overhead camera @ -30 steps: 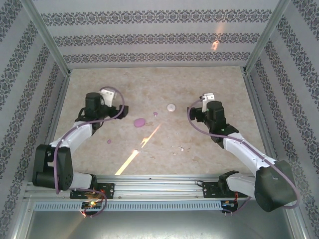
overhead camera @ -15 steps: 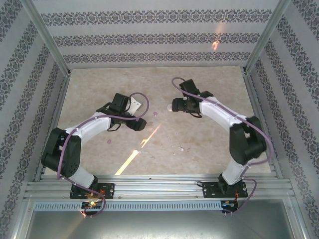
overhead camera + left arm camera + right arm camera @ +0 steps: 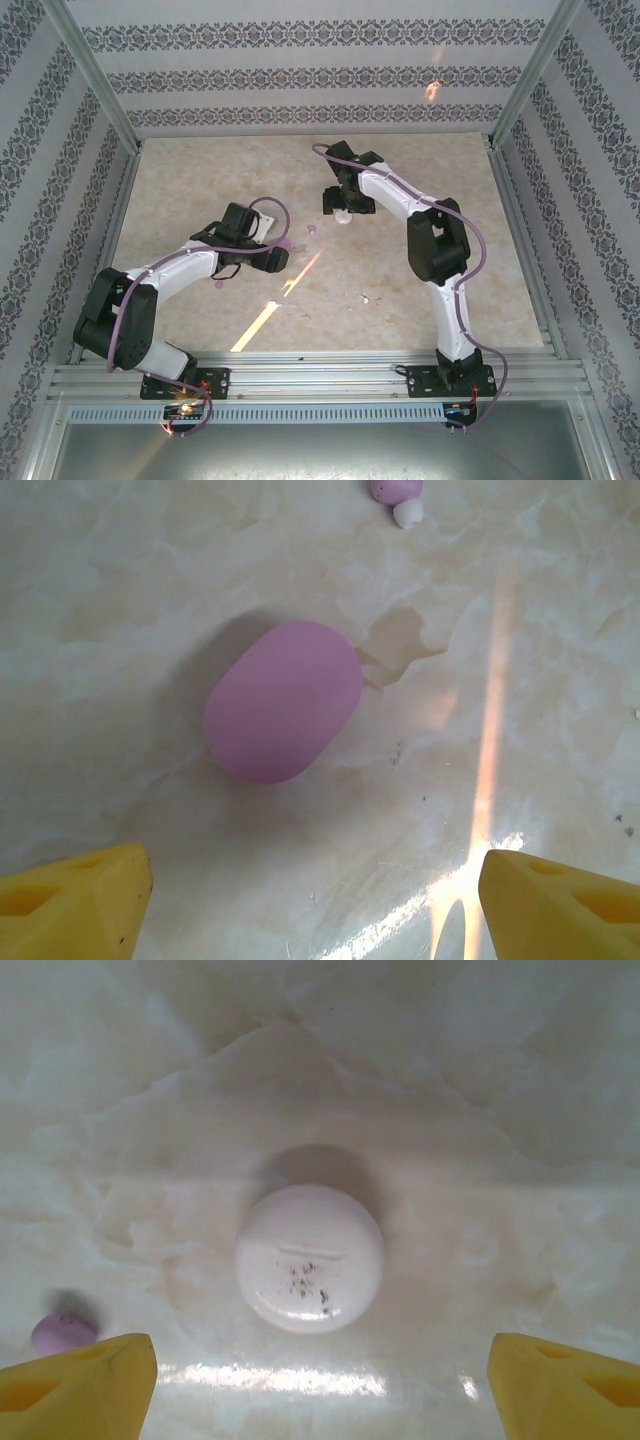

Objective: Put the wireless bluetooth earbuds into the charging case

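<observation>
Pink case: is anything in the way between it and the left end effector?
Nothing visible is. In the left wrist view the left end effector hangs open above the smooth pink oval plastic case, bare marble tabletop between them. One tiny lilac earbud lies beyond the case, outside that path.

Logged charging case [image 3: 283,702] as smooth, matt pink plastic. Noted earbud [image 3: 390,488] just beyond charging case as smooth lilac plastic, white-tipped. Recorded table [image 3: 150,600] under charging case as glossy, marble-patterned, reflecting light. Listed white disc [image 3: 310,1258] as smooth, faintly glossy, dark-specked.
</observation>
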